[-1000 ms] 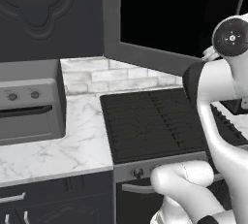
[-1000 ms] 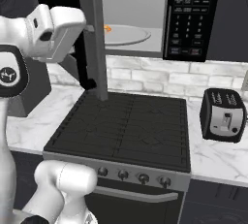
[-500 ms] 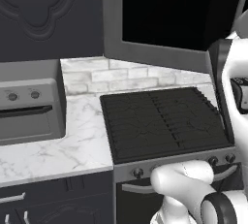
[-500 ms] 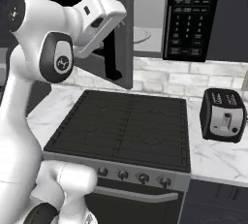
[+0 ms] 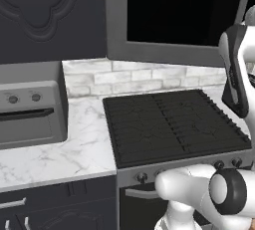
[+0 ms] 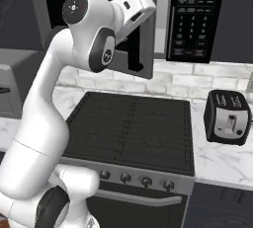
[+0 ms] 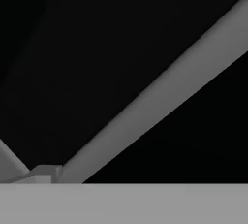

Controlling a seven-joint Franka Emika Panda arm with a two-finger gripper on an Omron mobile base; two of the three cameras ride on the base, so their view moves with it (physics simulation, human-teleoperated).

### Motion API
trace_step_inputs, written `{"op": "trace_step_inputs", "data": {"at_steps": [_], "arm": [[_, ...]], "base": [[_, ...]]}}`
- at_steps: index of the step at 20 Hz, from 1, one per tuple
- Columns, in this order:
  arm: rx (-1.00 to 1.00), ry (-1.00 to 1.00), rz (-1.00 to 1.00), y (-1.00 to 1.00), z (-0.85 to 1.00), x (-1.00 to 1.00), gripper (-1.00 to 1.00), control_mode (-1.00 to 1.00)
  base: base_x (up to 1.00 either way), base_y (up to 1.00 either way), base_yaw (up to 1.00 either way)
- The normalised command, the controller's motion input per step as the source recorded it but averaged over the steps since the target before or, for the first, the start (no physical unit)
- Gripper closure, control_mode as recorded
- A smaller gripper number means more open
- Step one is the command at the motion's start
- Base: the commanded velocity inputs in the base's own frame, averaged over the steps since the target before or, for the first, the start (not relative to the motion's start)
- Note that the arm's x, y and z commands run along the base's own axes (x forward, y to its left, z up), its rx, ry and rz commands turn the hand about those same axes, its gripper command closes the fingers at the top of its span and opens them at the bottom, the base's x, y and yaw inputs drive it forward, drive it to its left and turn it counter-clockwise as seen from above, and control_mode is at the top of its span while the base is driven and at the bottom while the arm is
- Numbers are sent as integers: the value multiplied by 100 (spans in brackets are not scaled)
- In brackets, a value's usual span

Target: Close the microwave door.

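Note:
The microwave [image 6: 195, 19] hangs above the stove, its black button panel facing me. The microwave door [image 5: 164, 20], a grey frame around black glass, stands partly swung out over the stove top; in the right base view I see the door [image 6: 146, 49] at an angle, covering the cavity. My gripper [image 6: 141, 12] is at the end of the raised white arm, pressed up against the door's outer face. Its fingers are hidden. The hand view sits very close to the black glass, with a strip of the grey door frame [image 7: 160, 92] crossing it diagonally.
A black stove top [image 6: 133, 128] lies below the door. A grey two-knob toaster oven [image 5: 27, 112] stands on the marble counter [image 5: 74, 154] to the left. A small black toaster [image 6: 227, 118] stands on the counter to the right.
The door has swung from edge-on and wide open toward the microwave, hiding the cavity and plate. My arm has risen and followed it, the hand staying against the door.

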Motion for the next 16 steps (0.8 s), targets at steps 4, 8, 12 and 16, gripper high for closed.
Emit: {"op": "trace_step_inputs", "data": {"at_steps": [4, 8, 12, 16], "arm": [[0, 0, 8, 0, -11, 100, -100, -100], [0, 0, 5, 0, -11, 100, -100, -100], [0, 0, 3, 0, -13, 100, -100, -100], [0, 0, 0, 0, -10, 100, -100, -100]], "base": [[0, 0, 0], [0, 0, 0], [0, 0, 0], [0, 0, 0]]}}
